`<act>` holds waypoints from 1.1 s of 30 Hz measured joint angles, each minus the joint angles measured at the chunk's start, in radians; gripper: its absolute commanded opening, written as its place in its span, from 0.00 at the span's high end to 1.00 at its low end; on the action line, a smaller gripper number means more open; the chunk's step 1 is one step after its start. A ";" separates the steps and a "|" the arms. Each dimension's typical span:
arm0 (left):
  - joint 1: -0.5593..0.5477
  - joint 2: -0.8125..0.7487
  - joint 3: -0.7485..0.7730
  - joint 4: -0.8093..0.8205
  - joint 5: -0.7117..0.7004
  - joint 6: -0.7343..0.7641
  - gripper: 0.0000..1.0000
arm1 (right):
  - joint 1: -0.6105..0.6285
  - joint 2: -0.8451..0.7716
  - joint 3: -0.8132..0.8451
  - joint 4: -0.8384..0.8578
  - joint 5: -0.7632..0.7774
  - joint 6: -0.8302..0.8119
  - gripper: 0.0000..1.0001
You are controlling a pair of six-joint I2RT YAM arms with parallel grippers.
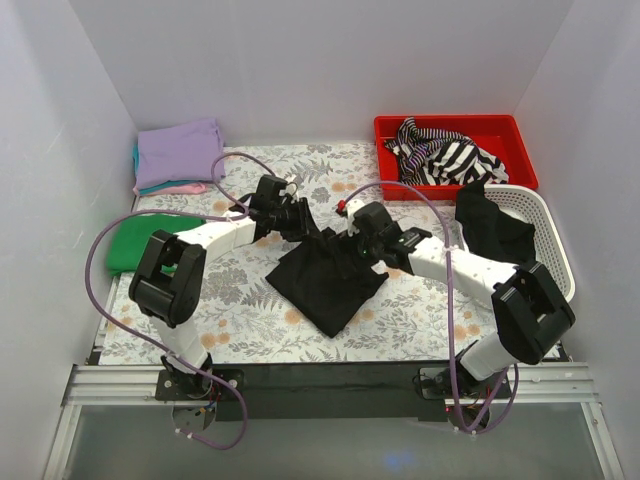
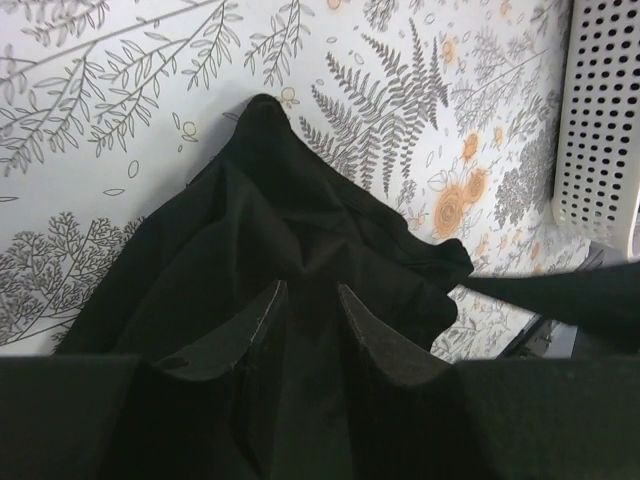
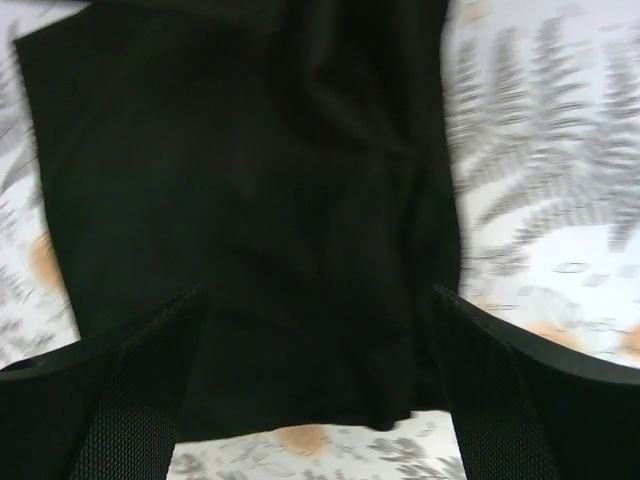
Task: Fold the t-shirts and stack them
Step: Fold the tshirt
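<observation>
A black t-shirt (image 1: 325,278) lies partly folded in a diamond shape in the middle of the table, also seen in the left wrist view (image 2: 280,190) and the right wrist view (image 3: 250,170). My left gripper (image 1: 303,226) (image 2: 310,290) hovers at its far corner, its fingers a narrow gap apart with dark cloth and the table top seen beyond them. My right gripper (image 1: 351,249) (image 3: 318,292) stands wide open just over the shirt's right side, nothing between its fingers. A lavender t-shirt (image 1: 178,150) tops a folded stack at the back left. A green t-shirt (image 1: 138,243) lies at the left edge.
A red bin (image 1: 500,128) holding striped cloth stands at the back right. A white perforated basket (image 1: 548,232) (image 2: 600,120) with a black garment draped over its rim stands on the right. White walls close in the table on three sides.
</observation>
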 measured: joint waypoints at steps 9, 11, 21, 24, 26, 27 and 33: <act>0.000 0.078 -0.003 0.031 0.080 0.009 0.76 | 0.093 -0.029 -0.104 0.038 -0.154 0.105 0.05; 0.000 0.114 0.023 0.036 0.088 0.011 0.76 | 0.103 -0.029 -0.117 0.040 -0.163 0.118 0.05; 0.000 0.275 0.119 0.043 0.082 0.005 0.77 | 0.140 -0.037 -0.196 -0.002 -0.079 0.207 0.04; 0.000 0.276 0.133 0.035 0.042 0.005 0.77 | 0.141 -0.045 -0.198 -0.029 -0.004 0.242 0.02; -0.002 0.276 0.133 0.032 0.019 0.003 0.77 | 0.140 -0.045 -0.198 -0.046 0.053 0.264 0.02; -0.002 0.276 0.133 0.031 0.007 -0.002 0.76 | 0.138 -0.043 -0.198 -0.055 0.084 0.273 0.02; -0.003 0.217 0.060 0.045 -0.062 -0.046 0.76 | 0.097 0.020 -0.162 -0.070 0.190 0.278 0.02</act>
